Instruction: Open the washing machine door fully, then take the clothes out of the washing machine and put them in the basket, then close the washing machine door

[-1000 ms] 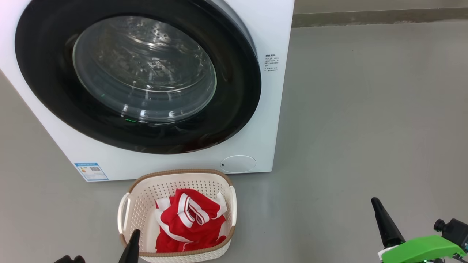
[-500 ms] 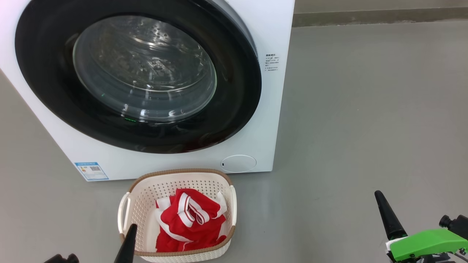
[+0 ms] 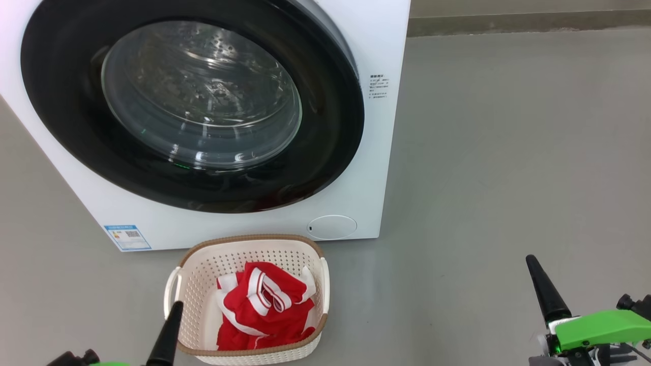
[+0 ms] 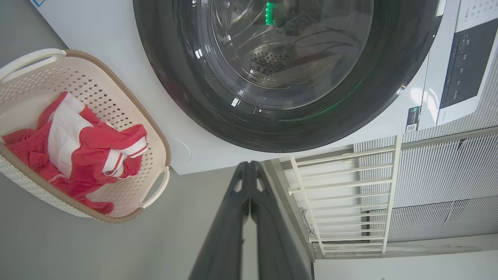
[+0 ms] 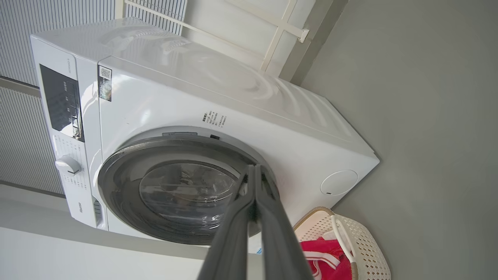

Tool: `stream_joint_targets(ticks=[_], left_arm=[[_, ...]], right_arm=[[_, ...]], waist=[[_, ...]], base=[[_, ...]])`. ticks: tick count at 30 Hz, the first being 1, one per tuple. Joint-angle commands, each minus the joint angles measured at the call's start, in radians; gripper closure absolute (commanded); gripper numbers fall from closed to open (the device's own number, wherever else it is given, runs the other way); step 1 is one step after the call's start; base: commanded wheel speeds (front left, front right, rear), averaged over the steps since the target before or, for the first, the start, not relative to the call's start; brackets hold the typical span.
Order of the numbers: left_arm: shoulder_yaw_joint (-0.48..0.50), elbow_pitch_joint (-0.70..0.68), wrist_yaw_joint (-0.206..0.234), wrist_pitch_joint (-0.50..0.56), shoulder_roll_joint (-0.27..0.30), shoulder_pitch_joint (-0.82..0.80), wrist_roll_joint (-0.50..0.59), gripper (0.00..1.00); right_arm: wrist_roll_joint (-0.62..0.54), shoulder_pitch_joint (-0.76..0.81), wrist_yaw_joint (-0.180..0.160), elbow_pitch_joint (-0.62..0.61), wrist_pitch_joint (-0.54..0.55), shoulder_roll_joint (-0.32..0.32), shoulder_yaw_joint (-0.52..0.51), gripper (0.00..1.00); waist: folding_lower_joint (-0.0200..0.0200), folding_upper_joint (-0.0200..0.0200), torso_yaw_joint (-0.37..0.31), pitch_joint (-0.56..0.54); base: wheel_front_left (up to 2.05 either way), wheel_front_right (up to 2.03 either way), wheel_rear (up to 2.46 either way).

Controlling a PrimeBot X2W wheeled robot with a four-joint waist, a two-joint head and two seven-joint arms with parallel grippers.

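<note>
The white washing machine [image 3: 379,152] stands ahead with its black-rimmed round door [image 3: 193,101] lying flat against its front; through the glass I see bare steel drum. The door [image 4: 280,74] and machine [image 5: 241,112] appear in both wrist views too. Red clothes [image 3: 262,305] with white stripes lie in the cream basket [image 3: 201,272] on the floor just before the machine. My left gripper [image 3: 175,305] is shut, low at the basket's near left corner, holding nothing. Off to the lower right over bare floor, my right gripper [image 3: 531,260] is shut and empty. Both pairs of fingers [image 4: 249,182] [image 5: 255,182] are pressed together.
Grey floor [image 3: 508,152] spreads wide to the right of the machine. A wall base [image 3: 529,23] runs along the back. A white railing [image 4: 342,194] and ribbed wall panels stand beside the machine in the left wrist view.
My left gripper has slid slightly up and to the left along the basket's near corner. My right gripper has drifted slightly right and its tip sits higher in the picture.
</note>
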Motion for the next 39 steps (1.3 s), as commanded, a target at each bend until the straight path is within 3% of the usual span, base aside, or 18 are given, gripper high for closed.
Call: stream_joint_targets(ticks=[1,23,39], left_arm=[[0.039,-0.016,-0.015,0.009,0.006,-0.055,-0.032,1.0],[0.111,0.002,-0.067,0.067,-0.011,-0.095,-0.27,1.0],[0.117,0.002,-0.068,0.072,-0.014,-0.096,-0.27,1.0]], right_arm=[[0.033,-0.055,-0.001,-0.024,0.006,-0.016,0.01,1.0],[0.282,-0.106,-0.001,-0.01,0.052,-0.02,-0.012,1.0],[0.281,-0.107,-0.001,-0.01,0.056,-0.016,-0.018,1.0]], waist=[[0.0,0.0,0.0,0.0],[-0.0001,0.0,0.002,0.002],[-0.0001,0.0,0.002,0.002]], base=[[0.0,0.0,0.0],[0.0,0.0,0.0],[0.0,0.0,0.0]])
